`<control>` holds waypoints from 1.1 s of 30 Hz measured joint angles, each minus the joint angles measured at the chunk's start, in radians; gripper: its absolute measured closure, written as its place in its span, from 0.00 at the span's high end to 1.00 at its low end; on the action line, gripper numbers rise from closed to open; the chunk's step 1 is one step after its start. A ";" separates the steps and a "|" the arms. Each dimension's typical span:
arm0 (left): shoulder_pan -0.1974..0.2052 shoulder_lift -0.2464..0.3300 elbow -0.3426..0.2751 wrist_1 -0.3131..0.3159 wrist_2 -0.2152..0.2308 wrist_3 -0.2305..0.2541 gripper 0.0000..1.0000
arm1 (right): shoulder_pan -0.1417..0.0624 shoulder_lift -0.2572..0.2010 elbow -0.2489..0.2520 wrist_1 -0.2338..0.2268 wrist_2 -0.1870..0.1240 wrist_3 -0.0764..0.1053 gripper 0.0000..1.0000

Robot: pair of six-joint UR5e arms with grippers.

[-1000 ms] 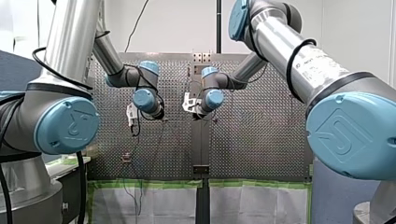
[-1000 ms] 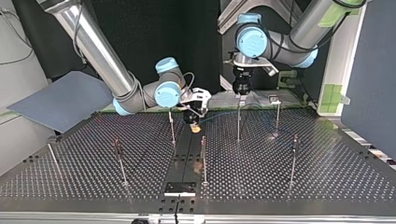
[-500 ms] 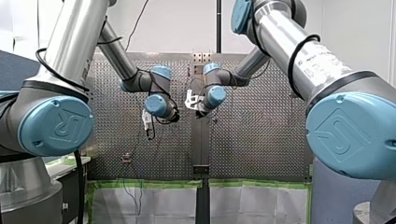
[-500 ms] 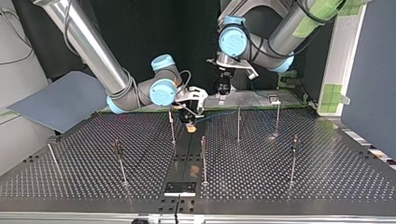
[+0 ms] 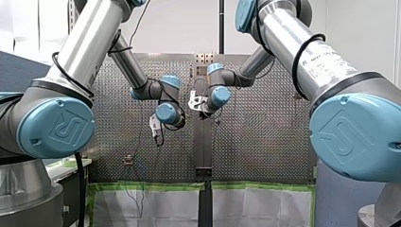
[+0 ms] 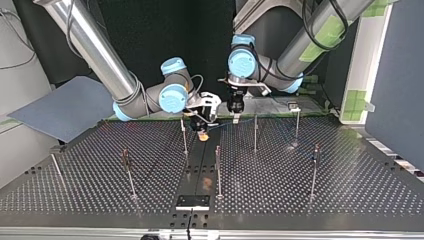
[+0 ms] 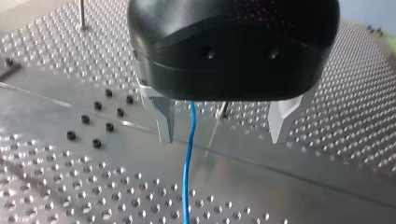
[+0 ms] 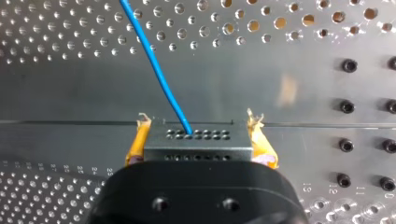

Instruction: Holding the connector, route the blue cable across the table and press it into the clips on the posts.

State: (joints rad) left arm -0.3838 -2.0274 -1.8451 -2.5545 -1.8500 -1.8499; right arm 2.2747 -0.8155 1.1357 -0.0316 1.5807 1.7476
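Right gripper (image 8: 198, 128): I am pinching the connector (image 8: 198, 140) between my yellow pads (image 8: 135, 144). It is sitting square across them, its hole face pointing away from the palm.
Left gripper (image 7: 224, 126): I am holding the metal fingers (image 7: 163, 116) spread wide, gripping nothing.
Cable (image 8: 156, 65): it is leaving the connector's hole face and running low over the table (image 6: 300, 200) toward the top view's right, past my left gripper.
Key relation: in the left wrist view the cable is passing between the spread fingers, much nearer one finger than the other and apart from both. Its long axis is running straight out from under the palm, crosswise to the line the jaws close along, so I judge that closing would catch it.
Nearer arm: my left gripper is hanging just beside the connector end of the run, so it is the one placed to take the cable. My right is only anchoring.
Posts (image 6: 255, 132): a thin one is showing between my left fingers, beyond the cable. Whether the cable is touching any clip I cannot tell.
Change: a second ago my left gripper was hovering over the post right of centre in the top view. It has been sliding toward the middle and is now close to my right gripper, which has barely been moving, connector held throughout.
Step, as I judge it: I am lining the left fingers over the cable to pinch it and guide it to a clip.
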 joint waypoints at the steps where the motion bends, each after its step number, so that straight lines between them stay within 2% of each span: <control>1: 0.002 -0.006 0.007 0.001 -0.004 0.000 1.00 | 0.000 0.000 0.000 0.000 0.000 -0.001 0.00; 8: 0.014 -0.040 0.049 -0.008 -0.004 0.000 1.00 | -0.002 0.000 0.000 -0.002 0.001 -0.003 0.00; 15: 0.011 -0.107 0.103 -0.009 0.007 0.003 1.00 | -0.003 0.000 0.000 -0.002 0.000 -0.003 0.00; 24: 0.015 -0.120 0.122 -0.028 0.000 0.009 1.00 | -0.003 -0.001 0.000 -0.004 0.001 -0.003 0.00; 25: 0.014 -0.120 0.122 -0.028 -0.004 0.011 0.77 | -0.003 -0.001 0.000 -0.004 0.001 -0.003 0.00; 26: 0.013 -0.120 0.123 -0.027 -0.009 0.013 0.62 | -0.003 -0.001 0.000 -0.004 0.001 -0.003 0.00; 27: 0.012 -0.120 0.123 -0.026 -0.017 0.016 0.62 | -0.004 -0.001 0.000 -0.004 0.001 -0.003 0.00; 29: 0.010 -0.120 0.123 -0.023 -0.027 0.018 0.32 | -0.004 -0.001 0.000 -0.004 0.001 -0.003 0.00; 30: 0.009 -0.121 0.124 -0.021 -0.032 0.019 0.32 | -0.004 -0.001 0.000 -0.004 0.001 -0.003 0.00; 31: 0.008 -0.121 0.125 -0.018 -0.035 0.019 0.07 | -0.004 -0.001 0.000 -0.004 0.001 -0.003 0.00; 32: 0.007 -0.121 0.126 -0.016 -0.037 0.019 0.00 | -0.005 -0.002 0.000 -0.004 0.001 -0.003 0.00; 33: 0.007 -0.121 0.129 -0.013 -0.038 0.018 0.00 | -0.005 -0.002 0.000 -0.004 0.001 -0.003 0.00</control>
State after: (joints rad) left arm -0.3769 -2.1481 -1.7165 -2.5677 -1.8882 -1.8317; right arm 2.2700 -0.8173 1.1360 -0.0355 1.5817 1.7445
